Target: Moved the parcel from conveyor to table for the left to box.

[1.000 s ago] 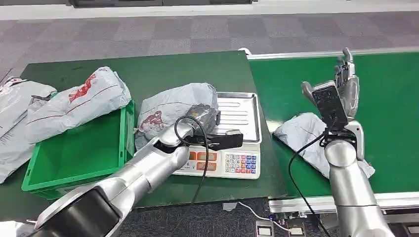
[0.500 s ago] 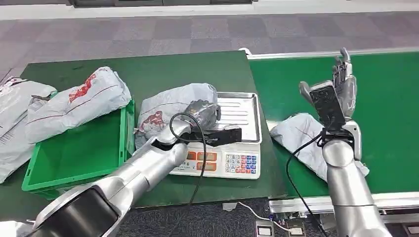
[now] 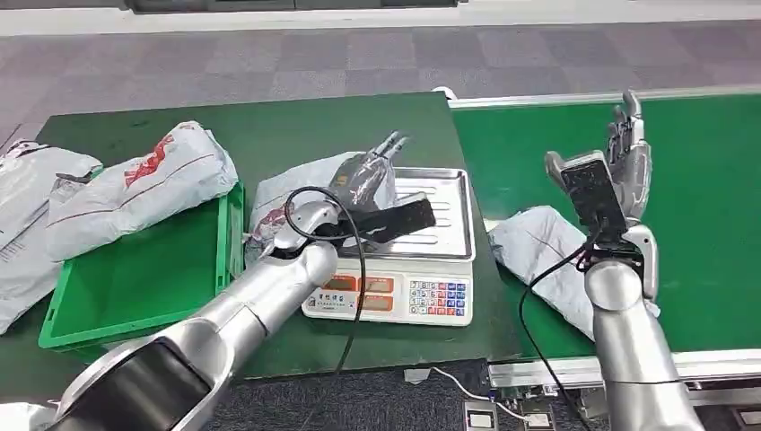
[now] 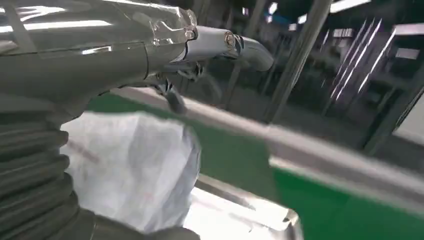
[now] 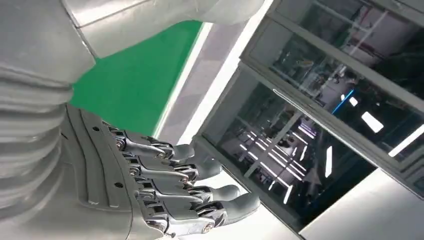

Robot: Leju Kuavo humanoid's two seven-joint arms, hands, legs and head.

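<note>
A grey parcel (image 3: 292, 196) with a red print lies half on the scale's steel tray (image 3: 441, 215) and half on the table. In the left wrist view the same parcel (image 4: 135, 165) shows as a pale bag beside the tray (image 4: 240, 217). My left hand (image 3: 370, 169) hovers just above the parcel, fingers stretched out and apart, holding nothing; the wrist view shows that hand (image 4: 125, 55) clear of the bag. My right hand (image 3: 626, 153) is raised over the green conveyor (image 3: 709, 197), open and empty, its fingers (image 5: 180, 185) spread. A second grey parcel (image 3: 543, 247) lies on the belt below it.
A green crate (image 3: 144, 269) stands left of the scale, with a grey parcel (image 3: 135, 184) resting across its far rim. More bags (image 3: 27, 215) lie at the far left. The scale's keypad (image 3: 435, 296) faces me. A black cable (image 3: 354, 296) loops off my left forearm.
My left hand has let go of the parcel on the scale and lifted, its fingers straightening upward. The parcel has kept its shape and place. My right hand has barely moved.
</note>
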